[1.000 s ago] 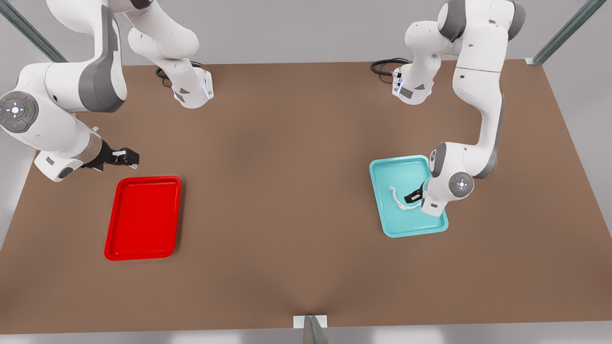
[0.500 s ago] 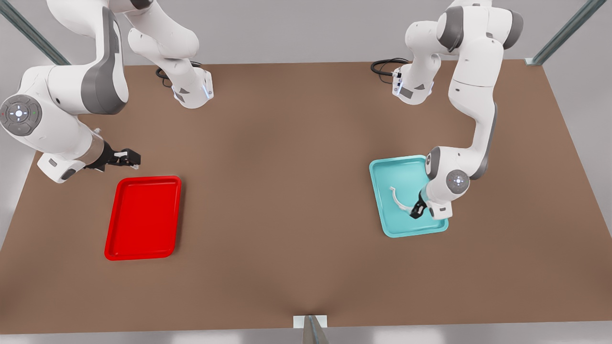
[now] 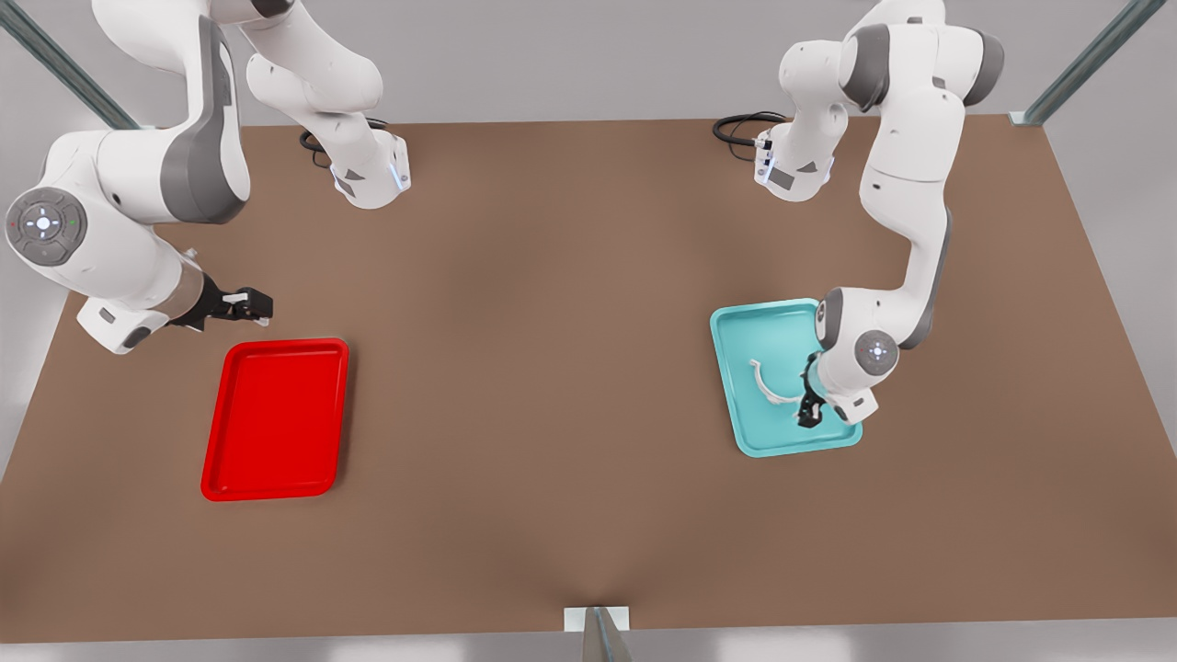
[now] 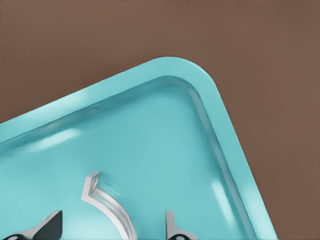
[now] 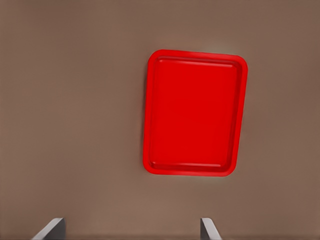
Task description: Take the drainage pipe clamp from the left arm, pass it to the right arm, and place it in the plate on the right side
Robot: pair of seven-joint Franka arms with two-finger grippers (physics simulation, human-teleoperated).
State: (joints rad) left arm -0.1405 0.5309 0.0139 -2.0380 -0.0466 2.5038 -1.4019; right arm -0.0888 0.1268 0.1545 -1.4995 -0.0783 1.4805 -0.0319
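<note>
The drainage pipe clamp (image 3: 771,384) lies in the teal tray (image 3: 749,326), so the left gripper (image 3: 808,411) straddles it with fingers spread, while the right gripper (image 3: 250,303) waits open-fingered near the plate (image 3: 276,418), presumably for the handover.

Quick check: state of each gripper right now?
Left gripper: open, fingers straddling the drainage pipe clamp in the teal tray, not gripping yet.
Right gripper: open, holding nothing, waiting beside the red plate.
</note>
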